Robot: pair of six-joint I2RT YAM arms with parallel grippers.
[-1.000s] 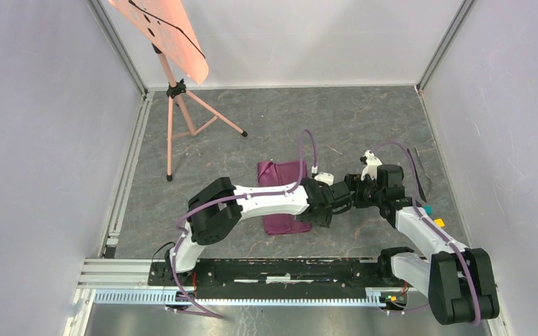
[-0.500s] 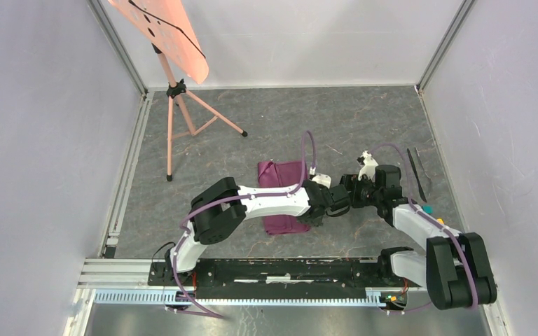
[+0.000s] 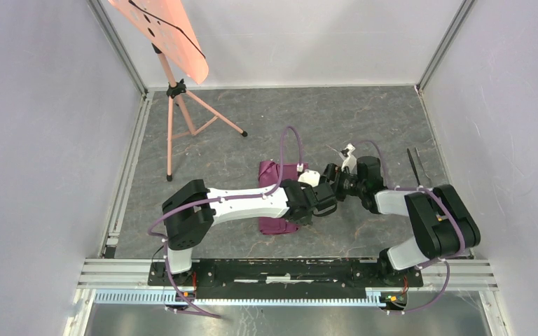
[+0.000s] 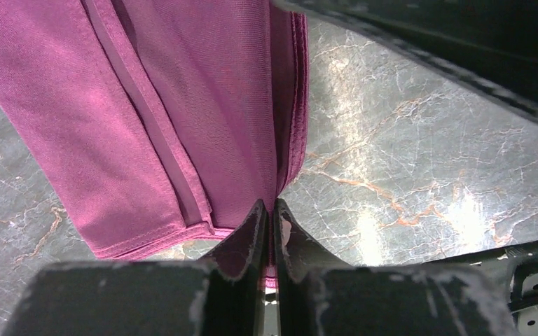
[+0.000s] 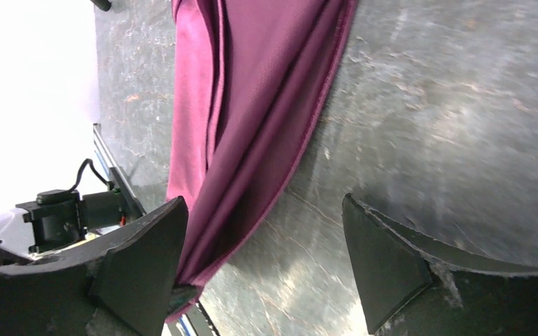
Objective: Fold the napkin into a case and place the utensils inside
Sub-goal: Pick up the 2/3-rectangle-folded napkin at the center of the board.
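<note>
The left gripper [image 4: 270, 208] has its fingers pinched shut on the near right edge of the folded plum napkin [image 4: 203, 105], which lies mid-table. Over the last second both arms have swung left. The right gripper [image 5: 265, 203], fingers spread wide, now hangs beside the cloth's right edge, so folding seems unfinished. Farther right, the utensils [image 3: 415, 165] lie untouched, too small to tell apart. From above, the left arm covers the napkin's middle.

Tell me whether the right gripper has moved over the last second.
Yes. The right gripper shifted left, away from the utensils and closer to the napkin.
</note>
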